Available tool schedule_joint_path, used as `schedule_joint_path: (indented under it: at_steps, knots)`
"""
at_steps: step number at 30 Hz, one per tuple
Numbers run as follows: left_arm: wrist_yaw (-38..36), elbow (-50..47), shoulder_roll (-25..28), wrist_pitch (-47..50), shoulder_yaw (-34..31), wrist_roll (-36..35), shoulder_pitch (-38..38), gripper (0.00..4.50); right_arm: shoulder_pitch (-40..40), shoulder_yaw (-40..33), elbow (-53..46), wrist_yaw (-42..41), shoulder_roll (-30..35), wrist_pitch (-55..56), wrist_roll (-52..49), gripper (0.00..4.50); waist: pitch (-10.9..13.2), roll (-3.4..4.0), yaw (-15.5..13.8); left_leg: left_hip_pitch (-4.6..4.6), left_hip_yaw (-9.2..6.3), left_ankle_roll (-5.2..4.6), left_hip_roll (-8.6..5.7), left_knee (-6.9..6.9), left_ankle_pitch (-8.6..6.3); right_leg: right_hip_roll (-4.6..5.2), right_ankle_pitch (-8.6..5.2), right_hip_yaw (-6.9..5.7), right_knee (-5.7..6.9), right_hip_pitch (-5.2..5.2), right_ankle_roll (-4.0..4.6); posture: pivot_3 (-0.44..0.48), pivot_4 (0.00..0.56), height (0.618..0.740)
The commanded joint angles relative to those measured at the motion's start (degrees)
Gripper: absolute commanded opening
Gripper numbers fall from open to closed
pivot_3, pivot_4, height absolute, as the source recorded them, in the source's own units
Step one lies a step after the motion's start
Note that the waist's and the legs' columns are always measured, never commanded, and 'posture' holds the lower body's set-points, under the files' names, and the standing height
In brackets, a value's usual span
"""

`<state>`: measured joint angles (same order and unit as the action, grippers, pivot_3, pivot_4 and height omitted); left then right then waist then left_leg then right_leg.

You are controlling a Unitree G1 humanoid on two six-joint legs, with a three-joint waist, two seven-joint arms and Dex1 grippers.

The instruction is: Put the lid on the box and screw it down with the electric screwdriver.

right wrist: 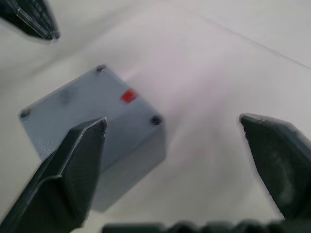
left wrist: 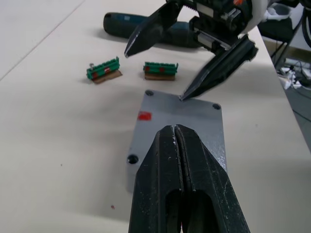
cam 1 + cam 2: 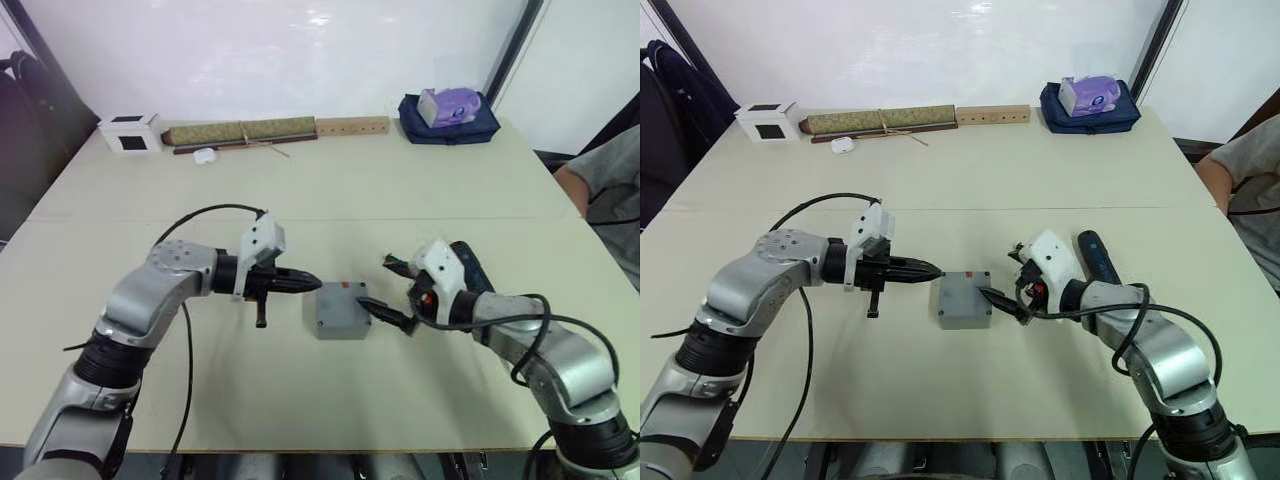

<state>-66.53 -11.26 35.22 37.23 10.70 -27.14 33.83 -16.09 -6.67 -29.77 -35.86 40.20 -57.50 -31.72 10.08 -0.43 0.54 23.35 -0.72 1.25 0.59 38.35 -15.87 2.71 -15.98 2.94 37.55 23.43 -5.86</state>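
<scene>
The grey box [image 3: 340, 312] stands at mid-table with the lid [image 2: 180, 124] lying on top; the lid's top shows corner screw holes and a small red mark. My left gripper [image 3: 312, 281] is shut and empty, its tips just off the box's left edge. My right gripper [image 3: 386, 290] is open at the box's right side, and its lower fingertip [image 2: 184, 96] touches the lid's edge. The dark electric screwdriver [image 3: 470, 262] lies on the table behind my right gripper, with nothing holding it.
Two small green strips [image 2: 103, 70] lie between box and screwdriver. Along the far edge sit a white cube [image 3: 130, 132], a rolled green mat [image 3: 240, 132], a wooden strip [image 3: 352, 126] and a blue bag [image 3: 448, 118]. A person's arm [image 3: 600, 185] is at the right.
</scene>
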Motion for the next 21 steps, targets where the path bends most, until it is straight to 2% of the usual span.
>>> schedule_joint_path:
  at_steps: [1,4,10,14,21]
  knots:
    - [-5.6,-1.7,1.7,-3.7,0.1,-1.2,3.0,0.00,-4.3,-12.5,8.7,-4.2,12.8,-9.8,-3.2,4.42,0.0,0.00,-0.4,0.01,0.06,0.00,-0.03,0.00,0.00,0.09,0.00,-0.02,-0.01,-0.02,0.00,0.000,0.150,0.740]
    - [-5.9,-2.7,1.8,-4.7,0.6,-0.7,3.1,0.00,-4.0,-10.9,12.0,-7.8,19.2,-11.3,-3.8,4.42,-0.1,-0.12,-0.1,-0.09,0.18,-0.06,-0.04,-0.14,-0.03,-0.03,-0.01,-0.02,-0.32,-0.17,0.02,0.000,0.150,0.740]
    - [-5.4,-7.8,2.6,-6.8,3.0,1.5,1.0,0.00,-7.7,-1.5,20.7,-13.4,29.1,-18.8,-3.5,4.42,0.0,0.03,0.6,-0.09,0.29,-0.07,0.09,-0.18,-0.04,-0.18,-0.02,0.10,-0.10,0.04,0.03,0.000,0.150,0.740]
    - [-4.0,-10.2,2.3,-6.4,3.3,1.4,-0.9,0.00,-12.5,4.4,26.5,-15.9,30.3,-22.9,-3.6,4.42,0.0,0.01,0.5,-0.11,0.33,-0.07,0.10,-0.12,-0.04,-0.15,-0.01,0.13,-0.10,0.01,0.02,0.000,0.150,0.740]
    - [-0.4,-11.4,0.8,-5.5,3.6,1.2,-2.3,0.00,-18.1,16.3,33.6,-21.1,29.6,-20.9,-0.4,4.42,0.0,0.02,0.2,-0.05,0.33,-0.06,0.06,-0.09,-0.04,-0.07,-0.01,0.11,-0.12,0.02,0.01,0.000,0.150,0.740]
